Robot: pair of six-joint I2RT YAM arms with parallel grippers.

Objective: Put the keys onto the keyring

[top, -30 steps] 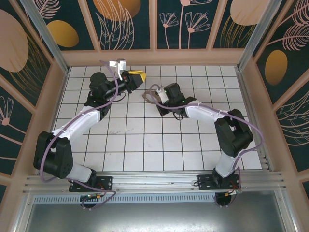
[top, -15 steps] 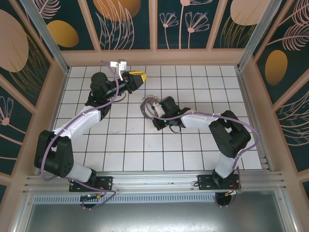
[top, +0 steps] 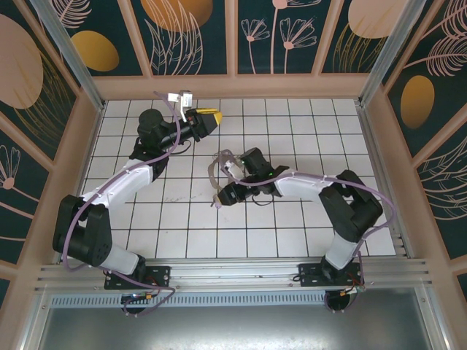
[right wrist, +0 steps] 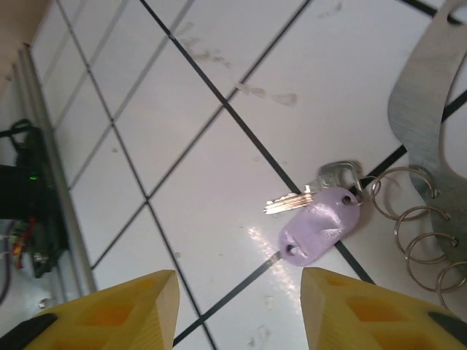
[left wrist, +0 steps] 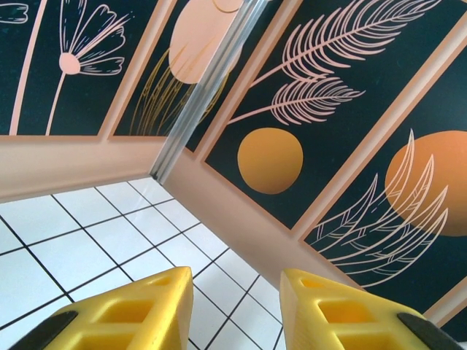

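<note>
Moved since the earlier frame: right arm, swung from mid-tabletop toward the near left. The keyring has shifted the same way. Left arm unchanged.

Item 1, right hand (top: 225, 194) (right wrist: 237, 292): low over the white tiled tabletop (top: 292, 226). Yellow fingers (right wrist: 128, 313) spread apart, with bare tile between them and nothing pinched.

Item 2, keyring (top: 213, 172) (right wrist: 423, 117): thin grey metal band. In the top view it curves as a loop just left of the right hand. The right wrist view shows a row of small wire rings (right wrist: 416, 226) along one edge. It lies at the upper right of that view, beyond the right-side fingertip.

Item 3, lilac key (right wrist: 321, 226): small and pale, lying flat on the tile across a dark grout line, ahead of the spread fingers. A silver metal key (right wrist: 288, 203) projects from under it. Its far end sits just beside the nearest wire ring. Whether it is threaded on cannot be told.

Item 4, left hand (top: 208, 117) (left wrist: 237, 281): raised at the far side of the tabletop, well apart from the keyring and pointing toward the patterned right wall (left wrist: 328, 109). Yellow fingers parted, nothing held.
</note>
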